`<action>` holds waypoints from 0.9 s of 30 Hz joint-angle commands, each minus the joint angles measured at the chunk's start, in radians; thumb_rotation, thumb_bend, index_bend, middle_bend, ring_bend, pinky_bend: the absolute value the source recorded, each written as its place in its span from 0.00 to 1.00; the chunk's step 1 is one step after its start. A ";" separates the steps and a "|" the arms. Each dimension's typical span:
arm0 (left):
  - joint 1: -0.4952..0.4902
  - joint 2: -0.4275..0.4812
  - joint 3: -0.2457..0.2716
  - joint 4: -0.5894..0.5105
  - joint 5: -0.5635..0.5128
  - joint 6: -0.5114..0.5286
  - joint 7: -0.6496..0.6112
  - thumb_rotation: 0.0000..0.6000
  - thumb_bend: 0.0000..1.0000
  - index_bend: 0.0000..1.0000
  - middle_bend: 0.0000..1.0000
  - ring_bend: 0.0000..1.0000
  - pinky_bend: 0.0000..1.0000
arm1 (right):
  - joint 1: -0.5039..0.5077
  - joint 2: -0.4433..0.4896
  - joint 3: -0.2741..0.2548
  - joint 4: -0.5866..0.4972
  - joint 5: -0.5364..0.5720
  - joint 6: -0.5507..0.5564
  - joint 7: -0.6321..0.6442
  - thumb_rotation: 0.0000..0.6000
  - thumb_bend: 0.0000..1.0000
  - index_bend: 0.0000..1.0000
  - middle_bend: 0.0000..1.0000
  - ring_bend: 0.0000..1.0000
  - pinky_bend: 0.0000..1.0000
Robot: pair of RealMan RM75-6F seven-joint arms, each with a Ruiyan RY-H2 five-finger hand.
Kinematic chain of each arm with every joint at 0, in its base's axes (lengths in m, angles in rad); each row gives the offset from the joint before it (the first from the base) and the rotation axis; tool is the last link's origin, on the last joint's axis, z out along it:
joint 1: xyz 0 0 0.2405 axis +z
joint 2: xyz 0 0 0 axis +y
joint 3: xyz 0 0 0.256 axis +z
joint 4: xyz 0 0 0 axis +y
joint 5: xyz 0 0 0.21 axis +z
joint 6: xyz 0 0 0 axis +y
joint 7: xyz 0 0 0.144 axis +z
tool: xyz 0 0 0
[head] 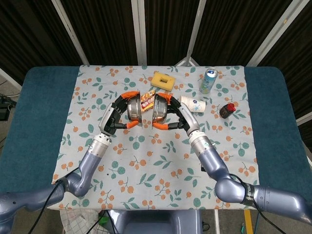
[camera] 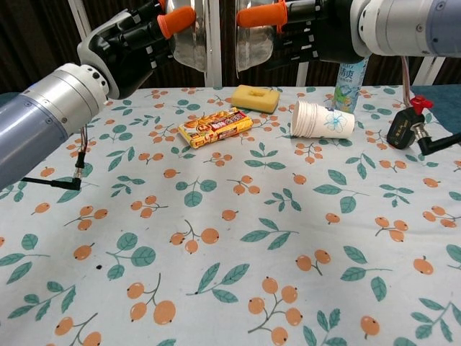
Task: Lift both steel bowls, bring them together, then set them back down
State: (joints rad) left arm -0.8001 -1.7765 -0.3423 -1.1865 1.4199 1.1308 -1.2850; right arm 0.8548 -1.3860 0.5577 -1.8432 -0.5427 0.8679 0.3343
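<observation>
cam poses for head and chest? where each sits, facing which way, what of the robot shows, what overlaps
Head view: high above the near edge, looking steeply down on the table; both forearms show, left hand and right hand each holding a steel bowl aloft, apart.
Chest view: well above the table, looking forward across the cloth; forearms enter from the top corners.
Shared: both hands and bowls, snack box, sponge, paper cups, can.
</observation>
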 commanded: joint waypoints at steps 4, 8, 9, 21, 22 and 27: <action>-0.018 -0.025 0.004 0.013 0.006 -0.006 0.010 1.00 0.02 0.48 0.32 0.14 0.43 | 0.008 -0.003 -0.012 -0.022 -0.010 -0.013 -0.013 1.00 0.17 0.40 0.27 0.39 0.26; -0.027 -0.037 0.004 0.010 0.010 -0.003 0.021 1.00 0.02 0.48 0.32 0.14 0.43 | 0.015 -0.006 -0.021 -0.037 -0.014 -0.010 -0.027 1.00 0.18 0.40 0.27 0.39 0.27; -0.029 -0.038 0.004 0.008 0.011 -0.003 0.023 1.00 0.02 0.48 0.32 0.14 0.43 | 0.016 -0.007 -0.024 -0.040 -0.014 -0.010 -0.030 1.00 0.18 0.40 0.27 0.39 0.27; -0.005 0.007 0.005 -0.008 0.003 0.018 0.063 1.00 0.02 0.48 0.32 0.14 0.43 | -0.011 0.023 -0.022 -0.020 -0.008 -0.006 -0.013 1.00 0.18 0.40 0.27 0.39 0.27; -0.002 0.015 0.007 -0.011 0.003 0.017 0.067 1.00 0.02 0.48 0.32 0.14 0.43 | -0.014 0.026 -0.021 -0.018 -0.013 -0.009 -0.009 1.00 0.18 0.40 0.27 0.39 0.27; 0.012 0.065 0.030 -0.033 0.017 0.013 0.128 1.00 0.02 0.48 0.32 0.13 0.43 | -0.031 0.047 -0.039 0.000 -0.067 -0.019 -0.022 1.00 0.18 0.41 0.27 0.39 0.27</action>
State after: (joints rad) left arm -0.7952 -1.7312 -0.3236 -1.2095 1.4289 1.1451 -1.1841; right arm 0.8299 -1.3471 0.5278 -1.8507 -0.5902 0.8522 0.3216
